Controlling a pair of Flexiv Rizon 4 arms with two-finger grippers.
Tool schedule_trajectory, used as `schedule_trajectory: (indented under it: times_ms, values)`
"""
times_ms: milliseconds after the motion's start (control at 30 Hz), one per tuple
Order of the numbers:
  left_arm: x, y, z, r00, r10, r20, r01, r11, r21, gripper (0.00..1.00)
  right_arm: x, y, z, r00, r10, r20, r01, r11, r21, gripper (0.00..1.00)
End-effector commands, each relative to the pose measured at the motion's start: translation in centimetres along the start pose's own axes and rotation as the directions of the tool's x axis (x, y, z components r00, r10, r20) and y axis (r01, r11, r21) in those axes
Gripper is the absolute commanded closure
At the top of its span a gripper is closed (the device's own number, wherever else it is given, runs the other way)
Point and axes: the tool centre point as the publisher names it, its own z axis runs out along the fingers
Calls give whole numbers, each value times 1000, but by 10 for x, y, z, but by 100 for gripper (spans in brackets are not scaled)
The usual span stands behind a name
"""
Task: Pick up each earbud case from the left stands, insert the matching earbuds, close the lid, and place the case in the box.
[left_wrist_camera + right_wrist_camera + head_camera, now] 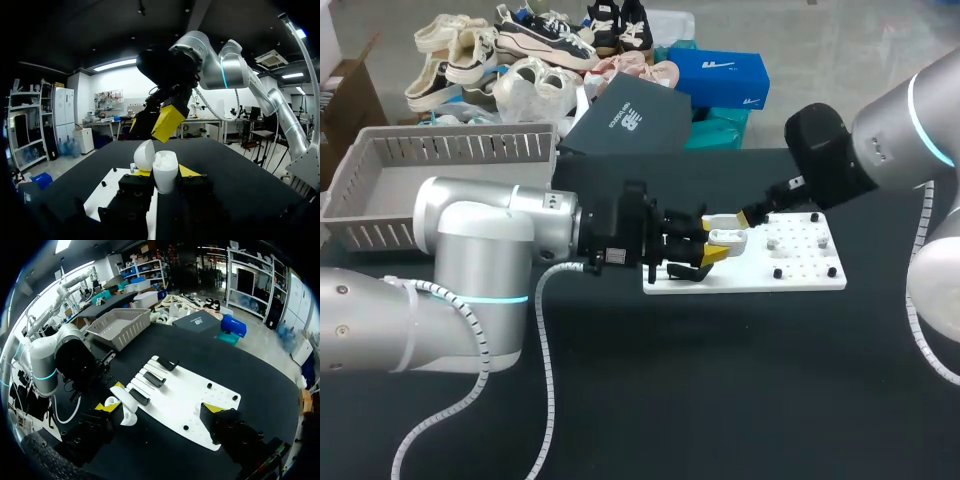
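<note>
A white earbud case (728, 238) with its lid swung open is held over the left part of the white board (800, 280); my left gripper (716, 244) is shut on it. In the left wrist view the case (165, 171) stands upright between the yellow tips of the left gripper (166, 173), lid (144, 155) tipped to one side. My right gripper (732, 220) hangs wide open just above the case, one yellow fingertip (167, 122) close over it. From the right wrist, the case (124, 414) lies beside one finger of the right gripper (161, 407), untouched by it.
Three black stands (154, 379) sit in a row on the board's (190, 405) left part, and small dark pieces (777, 272) dot its right part. A grey slatted basket (380, 150) stands at the table's back left. A dark box (625, 120) lies at the back edge.
</note>
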Motion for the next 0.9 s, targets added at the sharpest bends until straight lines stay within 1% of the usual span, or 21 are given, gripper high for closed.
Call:
schedule_trajectory:
  times_ms: [33, 133, 267, 433, 600, 733, 867, 900]
  values:
    - [1, 0, 1, 1000, 2, 1, -2, 1000, -3, 100, 13, -18, -16, 1000, -4, 22, 0, 979, 204, 0]
    - [1, 0, 1, 1000, 2, 1, -2, 1000, -3, 100, 20, -41, -19, 1000, 21, 8, -22, 961, 276, 0]
    - [1, 0, 1, 1000, 2, 1, -2, 1000, -3, 100, 31, -68, -20, 999, 48, -16, -38, 926, 375, 0]
    - [1, 0, 1, 1000, 2, 1, -2, 1000, -3, 100, 43, -89, -9, 996, 45, -75, -4, 879, 477, 0]
    - [1, 0, 1, 1000, 2, 1, -2, 1000, -3, 100, 51, -101, 8, 988, 38, -149, 48, 845, 532, 0]
    - [1, 0, 1, 1000, 2, 1, -2, 1000, -3, 100, 53, -103, 19, 981, 42, -189, 67, 842, 535, 0]
    - [1, 0, 1, 1000, 2, 1, -2, 1000, -3, 100, 53, -104, 28, 976, 40, -216, 85, 837, 540, 5]
    - [1, 0, 1, 1000, 2, 1, -2, 1000, -3, 100, 53, -104, 31, 974, 40, -224, 90, 837, 540, 4]
